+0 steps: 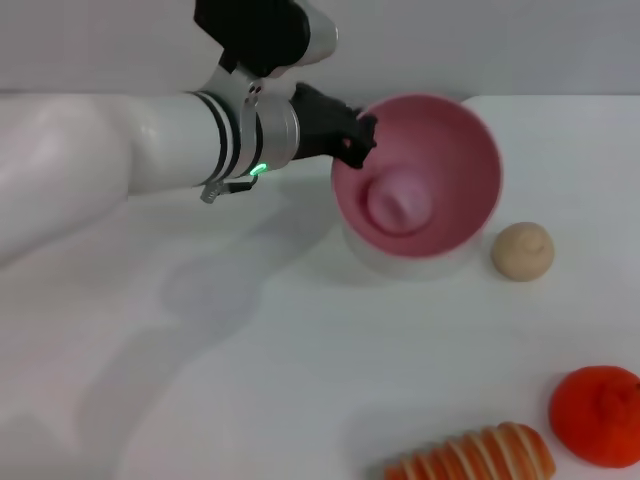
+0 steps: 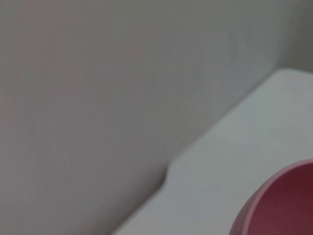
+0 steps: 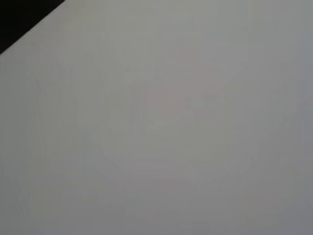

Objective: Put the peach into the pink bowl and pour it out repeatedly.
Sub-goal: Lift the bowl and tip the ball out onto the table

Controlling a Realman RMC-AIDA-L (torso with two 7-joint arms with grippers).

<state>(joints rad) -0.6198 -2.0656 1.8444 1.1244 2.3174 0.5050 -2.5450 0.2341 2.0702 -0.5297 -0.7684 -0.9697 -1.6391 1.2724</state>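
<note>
1. my left gripper was at the pink bowl's rim, on the side nearest my left arm. it looked pinched on the rim, holding the bowl tipped so its open mouth faced my head camera.
2. the peach sat inside the bowl, low down near the bottom. it had not rolled out.
3. i thought the peach could roll out too fast if i tipped more. then it could run off across the table, maybe toward the beige ball just beside the bowl.
4. i also thought the bowl could slip, since the gripper only held a small bit of a shiny rim. a quick turn could make it drop.
5. near the front edge lay an orange-red fruit and a striped bread roll, well apart from the bowl. the peach could bump them if it rolled far.
6. the fingertips were hard to see, dark against the rim, so the pinch was my best guess.
7. the peach was nearly the same pink as the bowl, so its edge was hard to tell.
8. my left wrist camera showed only a corner of the bowl, the wall and part of the white table.
9. my right gripper was not in any picture. its wrist camera showed just a plain pale surface.
</note>
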